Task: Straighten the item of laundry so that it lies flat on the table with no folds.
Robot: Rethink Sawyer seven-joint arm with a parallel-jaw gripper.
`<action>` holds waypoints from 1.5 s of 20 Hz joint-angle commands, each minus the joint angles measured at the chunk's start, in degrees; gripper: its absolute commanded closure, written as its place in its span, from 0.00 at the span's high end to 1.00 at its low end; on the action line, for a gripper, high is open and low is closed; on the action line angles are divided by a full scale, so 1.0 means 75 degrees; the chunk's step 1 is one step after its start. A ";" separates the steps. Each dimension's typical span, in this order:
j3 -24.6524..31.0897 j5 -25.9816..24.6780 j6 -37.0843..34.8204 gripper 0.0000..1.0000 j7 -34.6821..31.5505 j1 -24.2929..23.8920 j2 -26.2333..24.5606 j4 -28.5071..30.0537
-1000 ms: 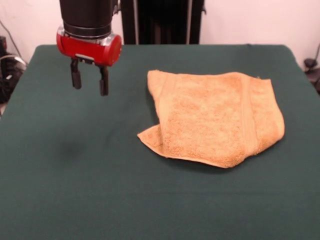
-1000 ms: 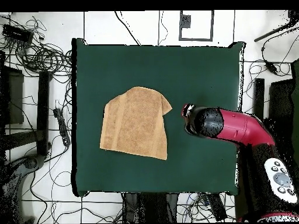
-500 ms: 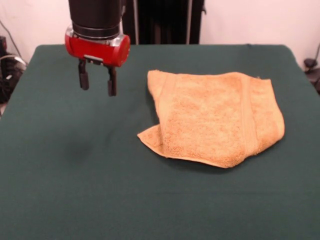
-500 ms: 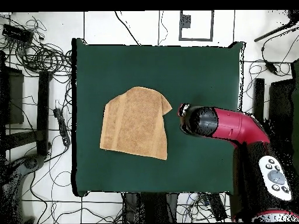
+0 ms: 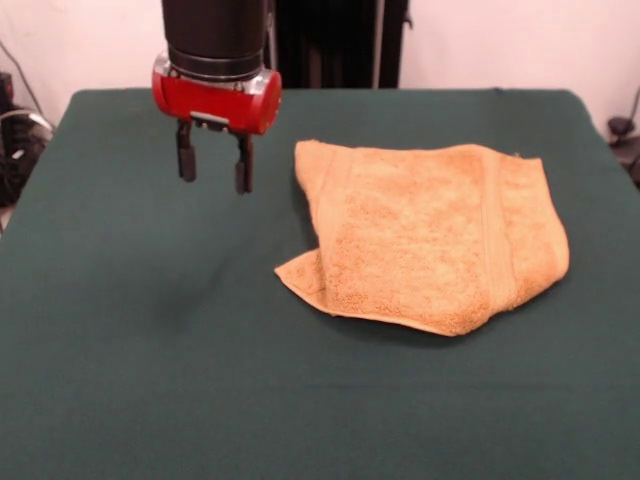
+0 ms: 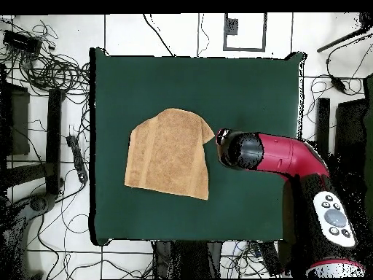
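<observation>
The item of laundry (image 5: pixel 430 235) is a golden-orange terry towel lying rumpled on the dark green table (image 5: pixel 150 380), right of centre in the front view. Its left edge is folded over, and one corner juts out at the lower left. In the overhead view the towel (image 6: pixel 169 153) sits left of centre on the table (image 6: pixel 248 80). My gripper (image 5: pixel 214 165) hangs open above the cloth-covered table, a short way left of the towel's folded edge, holding nothing. From overhead the red arm covers the gripper (image 6: pixel 226 146), just right of the towel's upper right corner.
Cables (image 6: pixel 51 65) and stands (image 6: pixel 55 138) lie on the floor around the table in the overhead view. The red arm (image 6: pixel 291 160) reaches in over the table's right side there.
My gripper has travelled to the right in the front view, closer to the towel's folded edge, staying open. The towel has not moved.
</observation>
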State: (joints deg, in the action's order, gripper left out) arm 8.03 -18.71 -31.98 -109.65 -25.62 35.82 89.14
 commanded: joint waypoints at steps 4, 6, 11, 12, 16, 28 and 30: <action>-0.0198 0.0351 -0.0267 1.00 -0.1168 0.0527 -0.0067 0.0463; -0.0087 0.0427 -0.0144 1.00 -0.1078 0.0421 -0.0029 0.0547; -0.0118 0.0579 -0.0029 1.00 -0.1272 0.0450 0.0029 0.0712; -0.0130 0.0631 -0.0034 1.00 -0.1340 0.0475 0.0040 0.0726; -0.0261 0.0786 -0.0295 1.00 -0.1466 0.0656 0.0106 0.0703; -0.0448 0.1273 0.0084 1.00 -0.1622 0.0852 -0.0010 0.0896; -0.0445 0.1340 0.0175 1.00 -0.1657 0.0901 -0.0011 0.0877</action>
State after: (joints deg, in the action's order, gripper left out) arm 3.38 -12.44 -31.99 -109.65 -22.06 38.14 89.85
